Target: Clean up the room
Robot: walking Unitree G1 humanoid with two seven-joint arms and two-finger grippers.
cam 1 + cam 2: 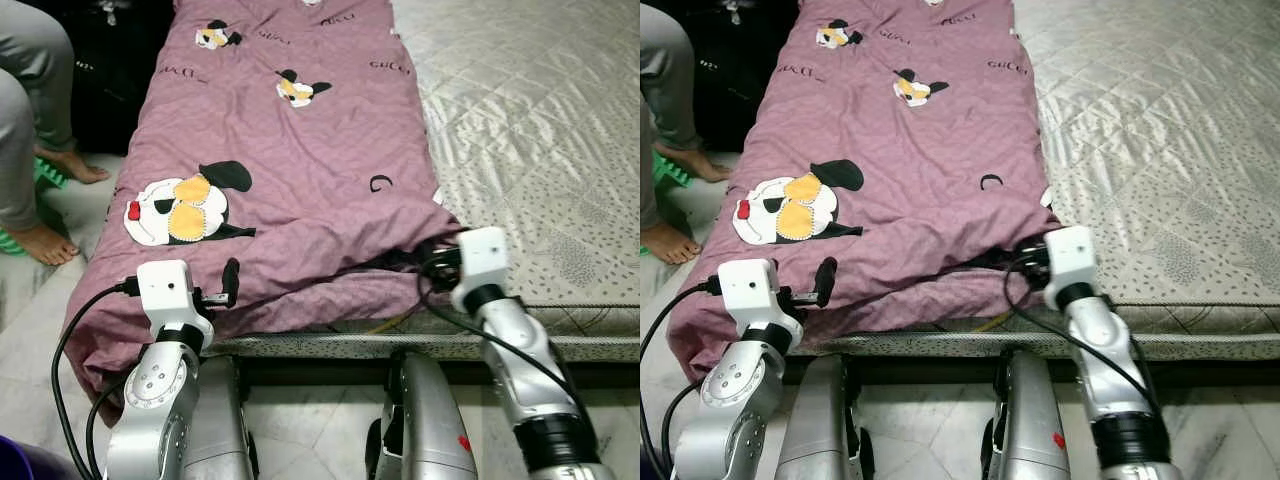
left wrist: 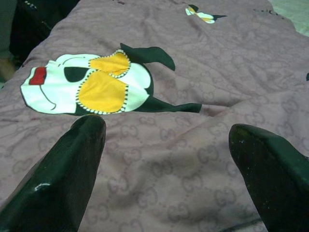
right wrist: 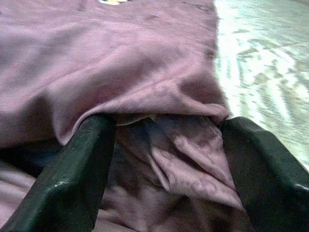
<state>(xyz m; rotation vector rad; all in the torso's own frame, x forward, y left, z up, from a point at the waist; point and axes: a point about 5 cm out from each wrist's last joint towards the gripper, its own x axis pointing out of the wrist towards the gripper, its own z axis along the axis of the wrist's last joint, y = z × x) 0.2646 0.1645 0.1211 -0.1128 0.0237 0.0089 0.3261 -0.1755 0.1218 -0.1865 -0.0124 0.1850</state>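
Lying ahead of both claws is the mattress, quilted and pale grey, which reaches far beyond the right claw on its outer side. A mauve blanket with cartoon prints covers the part of the mattress in front of the left claw and between the two claws; its near edge stops at the top of the mattress border between the claws, and hangs down over the side only outside the left claw.

A person's legs in grey trousers, with bare feet, stand on the floor well beyond the left claw on its outer side.

The large cartoon print, white, yellow and black, is just in front of the left claw.

The left claw is wide open with its fingers resting over the blanket near the near edge, and it holds nothing.

The right claw is also wide open, pushed into the folded near corner of the blanket, so a bunch of cloth lies between its fingers, but they are not closed on it.
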